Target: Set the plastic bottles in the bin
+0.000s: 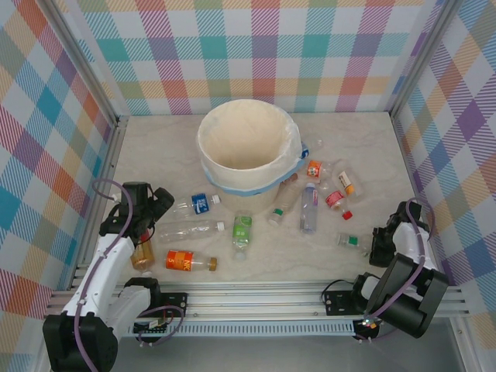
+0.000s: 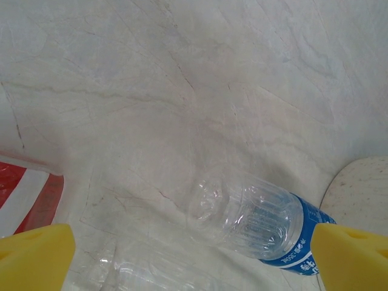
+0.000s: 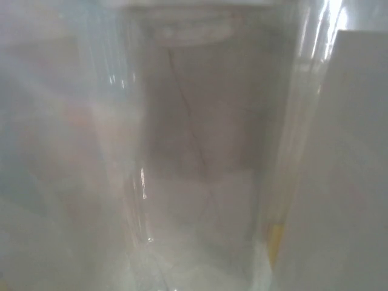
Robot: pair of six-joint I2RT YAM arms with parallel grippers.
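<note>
Three walls [image 1: 263, 54] carry a pastel checked pattern. Metal posts [image 1: 81, 62] stand at the far corners. The table [image 1: 155, 147] is pale, marble-veined and evenly lit. A metal rail [image 1: 263, 298] runs along its near edge.

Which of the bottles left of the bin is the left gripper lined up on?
The blue-labelled bottle with the white cap, lying on its side just ahead of the open left gripper. It carries the one blue label on that side of the bin.
</note>
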